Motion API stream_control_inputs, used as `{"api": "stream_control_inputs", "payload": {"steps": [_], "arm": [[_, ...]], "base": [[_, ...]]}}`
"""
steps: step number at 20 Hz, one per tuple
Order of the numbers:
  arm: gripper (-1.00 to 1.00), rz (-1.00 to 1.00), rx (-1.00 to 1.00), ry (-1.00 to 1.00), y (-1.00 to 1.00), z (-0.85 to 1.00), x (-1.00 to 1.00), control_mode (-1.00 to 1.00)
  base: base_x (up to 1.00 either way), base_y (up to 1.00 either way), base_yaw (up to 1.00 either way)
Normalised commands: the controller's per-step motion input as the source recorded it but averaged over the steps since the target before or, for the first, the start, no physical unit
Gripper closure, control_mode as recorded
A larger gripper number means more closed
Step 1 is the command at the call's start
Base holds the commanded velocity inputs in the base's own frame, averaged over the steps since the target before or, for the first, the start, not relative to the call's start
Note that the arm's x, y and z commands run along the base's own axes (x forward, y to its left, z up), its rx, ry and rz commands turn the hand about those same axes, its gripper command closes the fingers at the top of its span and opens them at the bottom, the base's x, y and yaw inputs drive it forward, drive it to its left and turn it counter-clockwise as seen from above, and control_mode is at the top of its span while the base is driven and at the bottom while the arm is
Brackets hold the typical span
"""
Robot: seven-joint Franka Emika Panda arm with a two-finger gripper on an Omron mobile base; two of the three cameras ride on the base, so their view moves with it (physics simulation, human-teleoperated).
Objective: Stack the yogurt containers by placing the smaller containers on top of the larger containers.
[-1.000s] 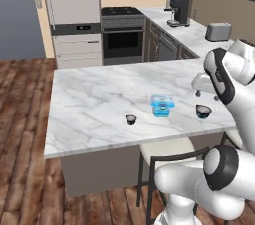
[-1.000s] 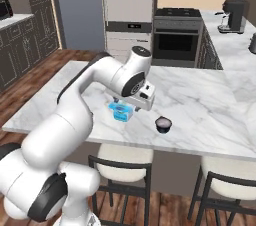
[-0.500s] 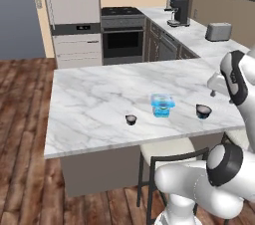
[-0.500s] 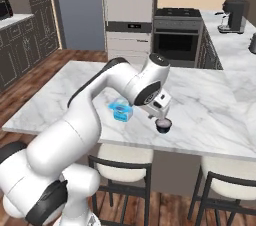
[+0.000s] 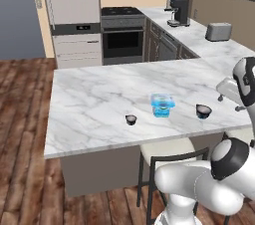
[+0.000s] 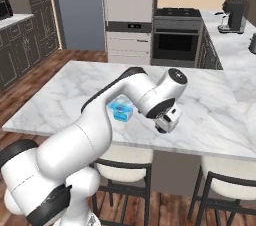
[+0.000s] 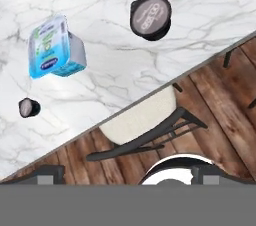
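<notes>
The light-blue tub (image 5: 163, 105) stands on the marble counter (image 5: 94, 99) near its front edge, with nothing stacked on it. In the left base view the smaller dark cup (image 5: 131, 119) sits at about 8 o'clock from the tub, a little apart, and the larger dark cup (image 5: 203, 111) sits at about 4 o'clock from it, also apart — all three stand separately on the counter.

In the hand view the tub (image 7: 54, 47) lies toward 10 o'clock, the larger cup (image 7: 150, 17) at 12 to 1 o'clock showing its grey printed top, and the smaller cup (image 7: 28, 107) near 9 o'clock. A cream-seated stool (image 7: 142, 117) shows below the counter edge over a wood floor (image 7: 220, 85).

In the right base view the arm bends over the counter with the gripper (image 6: 163, 124) held above it, well away from the tub (image 6: 120, 109), on its 3 to 4 o'clock side. The jaws are spread wide and hold nothing.
</notes>
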Motion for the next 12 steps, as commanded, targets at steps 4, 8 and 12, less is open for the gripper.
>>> {"api": "stream_control_inputs", "payload": {"steps": [4,8,12], "arm": [[-1.00,0.00,0.11,-0.11,-0.08,-0.16,0.00,-1.00],[-1.00,0.00,0.11,-0.12,-0.15,-0.11,0.00,-1.00],[-1.00,0.00,0.05,-0.06,-0.05,-0.06,0.01,-1.00]], "base": [[0.00,0.00,0.00],[0.00,0.00,0.00],[0.00,0.00,0.00]]}}
